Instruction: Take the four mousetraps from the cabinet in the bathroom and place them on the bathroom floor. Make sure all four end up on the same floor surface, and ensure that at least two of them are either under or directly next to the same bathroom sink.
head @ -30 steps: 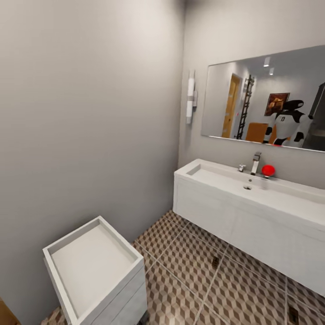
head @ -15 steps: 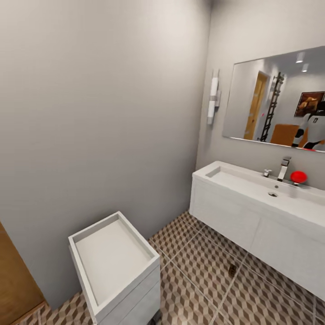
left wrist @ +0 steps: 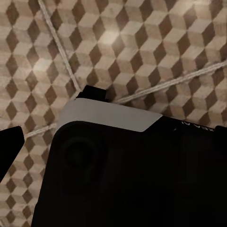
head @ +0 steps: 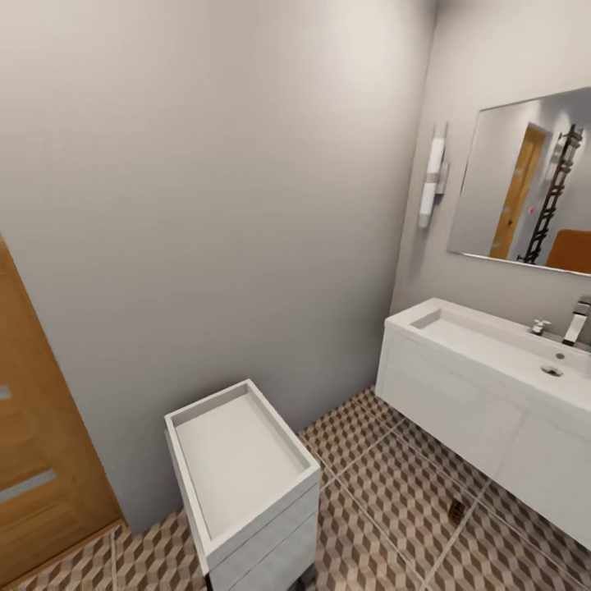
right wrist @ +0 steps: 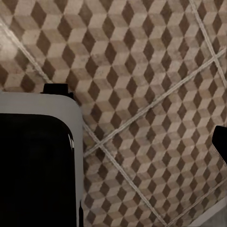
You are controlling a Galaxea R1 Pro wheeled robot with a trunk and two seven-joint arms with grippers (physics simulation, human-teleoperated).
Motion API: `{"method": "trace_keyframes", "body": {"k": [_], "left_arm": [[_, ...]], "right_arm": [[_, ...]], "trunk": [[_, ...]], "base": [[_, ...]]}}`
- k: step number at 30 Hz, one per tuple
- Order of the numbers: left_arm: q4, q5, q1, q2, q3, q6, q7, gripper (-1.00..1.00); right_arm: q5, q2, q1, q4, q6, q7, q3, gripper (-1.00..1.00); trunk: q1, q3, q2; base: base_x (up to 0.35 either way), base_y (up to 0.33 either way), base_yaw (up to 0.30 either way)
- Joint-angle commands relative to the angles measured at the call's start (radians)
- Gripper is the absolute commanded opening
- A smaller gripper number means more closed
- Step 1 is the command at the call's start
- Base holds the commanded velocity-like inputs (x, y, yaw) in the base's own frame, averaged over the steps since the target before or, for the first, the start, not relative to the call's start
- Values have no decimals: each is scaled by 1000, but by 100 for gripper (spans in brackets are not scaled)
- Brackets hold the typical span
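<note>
From the head camera I see a grey matte wall meeting a second wall at the corner, with a wood-grain orange-brown door [head: 37,460] at the left edge. The sink [head: 492,345] is a long, smooth white rectangular basin with sharp edges, set on a white vanity [head: 460,410] hung along the right wall; a chrome tap [head: 577,322] stands at its back rim under a mirror [head: 533,189]. One mousetrap [head: 457,510], a small flat dark piece, lies on the floor [head: 386,476] just in front of the vanity, on a grout line. The floor tiles carry a brown, beige and grey cube pattern with pale grout. A white boxy unit [head: 242,476] with a raised rim around its flat top stands near the left wall; open tile runs between it and the vanity.

Both wrist cameras look down at the same patterned tiles past dark, rounded robot bodywork with a pale grey edge. I see only a black tip at each frame edge, so I cannot tell how either gripper's fingers stand.
</note>
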Motion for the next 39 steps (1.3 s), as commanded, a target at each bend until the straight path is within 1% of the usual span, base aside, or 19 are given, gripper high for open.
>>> {"method": "trace_keyframes", "body": {"k": [1, 16, 19, 28, 39], "left_arm": [[1, 9, -1, 0, -8, -3, 3, 100], [-1, 4, -1, 2, -9, -3, 3, 100], [-3, -2, -1, 9, -11, -4, 3, 100], [-4, -6, -1, 49, -13, -5, 3, 100], [-4, -6, -1, 55, -14, -5, 3, 100]], "right_arm": [[10, -1, -1, 3, -6, -3, -8, 100], [10, -2, -1, 3, -13, -3, -10, 100], [10, -2, -1, 3, -15, -3, -9, 100], [10, -1, -1, 3, -17, -3, -9, 100], [8, -3, -1, 3, -35, -3, -10, 100]], "trunk": [[0, -1, -1], [0, -1, -1], [0, -1, -1], [0, -1, -1], [0, -1, -1]], "base": [[0, 0, 271], [0, 0, 271], [0, 0, 271], [0, 0, 271], [0, 0, 271]]}}
